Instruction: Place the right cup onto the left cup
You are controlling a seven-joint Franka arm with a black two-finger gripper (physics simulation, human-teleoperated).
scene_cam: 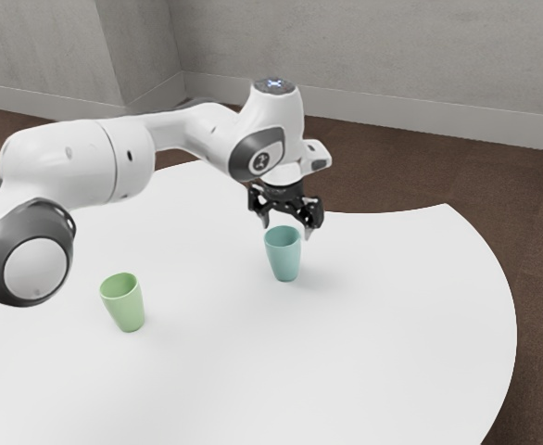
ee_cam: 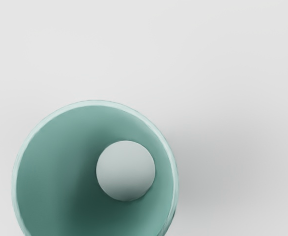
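Observation:
My gripper (scene_cam: 286,232) points down over the teal cup (scene_cam: 284,255), its two fingers spread wide, one on each side above the rim. The teal cup stands upright on the table; from the wrist view I look down into the teal cup (ee_cam: 60,167), its round bottom visible inside. Nothing is held. The green cup (scene_cam: 125,302) stands upright and apart, nearer the exterior view's left, below the arm.
The white table (scene_cam: 346,371) has a curved edge on the exterior view's right and behind the teal cup. Brown floor (scene_cam: 540,260) and a grey wall (scene_cam: 392,56) lie beyond it. My arm reaches above the table from the exterior view's left.

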